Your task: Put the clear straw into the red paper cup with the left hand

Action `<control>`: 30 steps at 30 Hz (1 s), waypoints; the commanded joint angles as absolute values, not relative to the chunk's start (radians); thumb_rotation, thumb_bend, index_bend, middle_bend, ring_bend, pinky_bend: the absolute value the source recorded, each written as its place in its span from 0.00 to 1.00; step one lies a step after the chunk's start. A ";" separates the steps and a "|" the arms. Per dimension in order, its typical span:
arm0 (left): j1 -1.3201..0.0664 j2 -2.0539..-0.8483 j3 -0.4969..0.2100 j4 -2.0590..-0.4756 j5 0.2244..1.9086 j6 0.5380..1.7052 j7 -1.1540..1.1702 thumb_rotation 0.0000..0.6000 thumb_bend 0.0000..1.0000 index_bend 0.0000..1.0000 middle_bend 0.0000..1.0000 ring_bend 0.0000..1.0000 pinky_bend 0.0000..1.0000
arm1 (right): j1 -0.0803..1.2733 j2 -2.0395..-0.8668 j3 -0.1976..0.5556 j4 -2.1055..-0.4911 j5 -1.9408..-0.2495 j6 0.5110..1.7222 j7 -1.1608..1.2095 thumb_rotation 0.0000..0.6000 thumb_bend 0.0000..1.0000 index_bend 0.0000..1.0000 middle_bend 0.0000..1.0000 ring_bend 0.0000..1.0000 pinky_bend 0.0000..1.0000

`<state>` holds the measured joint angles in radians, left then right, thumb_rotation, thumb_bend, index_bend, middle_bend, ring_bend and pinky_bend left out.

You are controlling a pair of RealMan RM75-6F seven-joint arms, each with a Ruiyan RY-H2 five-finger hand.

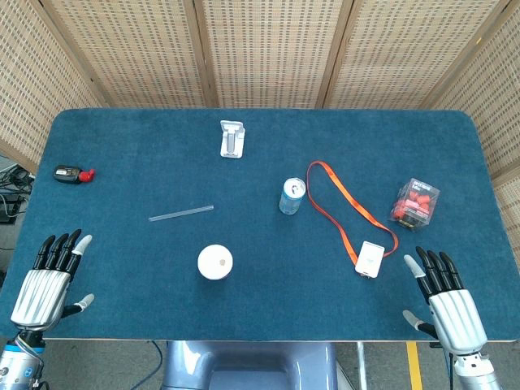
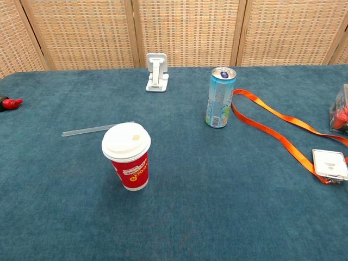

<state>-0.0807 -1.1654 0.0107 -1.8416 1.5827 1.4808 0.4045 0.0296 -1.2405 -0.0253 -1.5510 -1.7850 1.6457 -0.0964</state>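
Clearly nothing is grasped yet: the left hand (image 1: pixel 50 276) rests spread and empty at lower left, the right hand (image 1: pixel 447 296) likewise at lower right. The clear straw (image 1: pixel 181 213) lies flat left of centre, above the lidded red paper cup (image 1: pixel 215 262); next comes reaching up-right to pinch it

1. We see our left hand (image 1: pixel 50 280) with a ribbed silver back, black fingers and pale grey fingertips.
2. Our right hand (image 1: pixel 445 302) has the same silver ribbed shell, black fingers and light tips.
3. Each wrist ends in a metallic cuff; the left one shows blue trim.
4. A grey-blue body panel sits below the table edge.
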 commanded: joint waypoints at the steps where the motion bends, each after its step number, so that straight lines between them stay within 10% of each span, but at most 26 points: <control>1: -0.080 -1.166 0.011 -1.842 1.582 1.481 0.407 1.00 0.06 0.00 0.00 0.00 0.00 | 0.029 -1.241 -0.025 -1.550 -1.786 1.647 -0.098 1.00 0.03 0.00 0.00 0.00 0.00; 30: -0.099 -1.139 0.017 -1.875 1.543 1.426 0.393 1.00 0.06 0.00 0.00 0.00 0.00 | 0.019 -1.232 -0.016 -1.559 -1.778 1.671 -0.081 1.00 0.03 0.00 0.00 0.00 0.00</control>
<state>-0.0972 -1.1383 0.0182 -1.8745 1.5437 1.4274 0.3938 0.0198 -1.2325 -0.0163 -1.5583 -1.7774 1.6702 -0.0817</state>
